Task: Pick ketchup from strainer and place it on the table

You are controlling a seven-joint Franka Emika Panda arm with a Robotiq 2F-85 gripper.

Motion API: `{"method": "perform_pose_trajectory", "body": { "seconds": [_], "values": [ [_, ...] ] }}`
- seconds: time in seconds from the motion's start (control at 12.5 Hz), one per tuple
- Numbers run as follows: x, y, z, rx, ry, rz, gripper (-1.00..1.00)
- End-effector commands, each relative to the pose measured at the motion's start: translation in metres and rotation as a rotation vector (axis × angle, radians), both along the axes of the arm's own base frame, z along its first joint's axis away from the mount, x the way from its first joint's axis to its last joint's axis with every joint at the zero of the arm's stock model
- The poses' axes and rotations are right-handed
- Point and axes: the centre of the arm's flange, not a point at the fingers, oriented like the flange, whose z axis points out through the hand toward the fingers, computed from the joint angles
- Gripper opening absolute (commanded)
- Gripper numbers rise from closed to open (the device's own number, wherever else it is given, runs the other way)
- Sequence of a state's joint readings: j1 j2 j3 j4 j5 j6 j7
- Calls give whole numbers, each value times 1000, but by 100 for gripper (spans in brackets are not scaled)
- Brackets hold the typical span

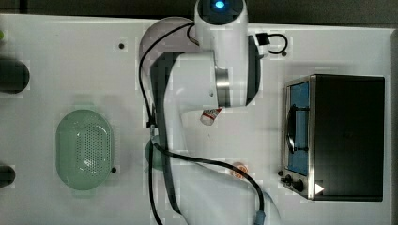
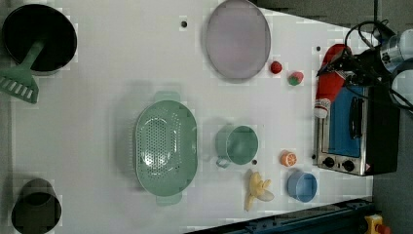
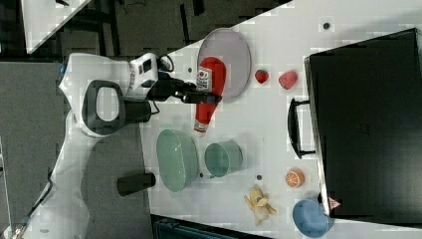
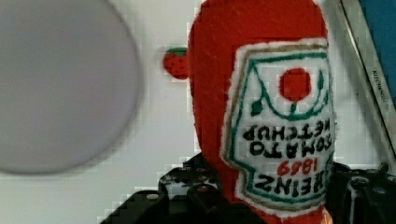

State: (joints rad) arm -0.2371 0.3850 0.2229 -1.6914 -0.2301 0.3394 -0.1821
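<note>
My gripper (image 3: 203,98) is shut on the ketchup (image 3: 209,74), a red bottle with a white cap and a white label. The bottle hangs above the table (image 2: 97,97), well away from the strainer (image 2: 165,146). In the left view the ketchup (image 2: 330,85) is by the oven's corner, with the gripper (image 2: 343,64) at its red body. The top view has the arm over most of the bottle, leaving the cap end of the ketchup (image 1: 210,116) visible. The pale green strainer (image 1: 84,147) holds nothing. In the wrist view the ketchup (image 4: 252,60) sits between my black fingers (image 4: 187,191).
A toaster oven (image 2: 358,131) stands at the left view's right, and a grey-lilac plate (image 2: 237,39) lies near the bottle. Strawberries (image 2: 276,67), a green cup (image 2: 237,145), a banana (image 2: 257,189), an orange half (image 2: 288,158) and a blue cup (image 2: 302,186) are on the table. A black pot (image 2: 39,36) with a green spatula sits far left.
</note>
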Motion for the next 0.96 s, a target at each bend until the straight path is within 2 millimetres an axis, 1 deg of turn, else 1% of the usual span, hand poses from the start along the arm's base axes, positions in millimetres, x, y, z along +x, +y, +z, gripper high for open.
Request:
{"method": "perform_pose_trajectory", "body": {
  "seconds": [0.08, 0.24, 0.4, 0.64, 0.8, 0.96],
  "values": [
    [-15, 43, -6, 35, -40, 141, 21],
    [-28, 37, -33, 44, -57, 139, 21],
    [-46, 29, -67, 64, -66, 126, 21],
    [-79, 23, -117, 92, -112, 122, 21],
    [-99, 23, -140, 103, -102, 117, 21],
    [-114, 22, -157, 109, -58, 109, 21]
  ]
}}
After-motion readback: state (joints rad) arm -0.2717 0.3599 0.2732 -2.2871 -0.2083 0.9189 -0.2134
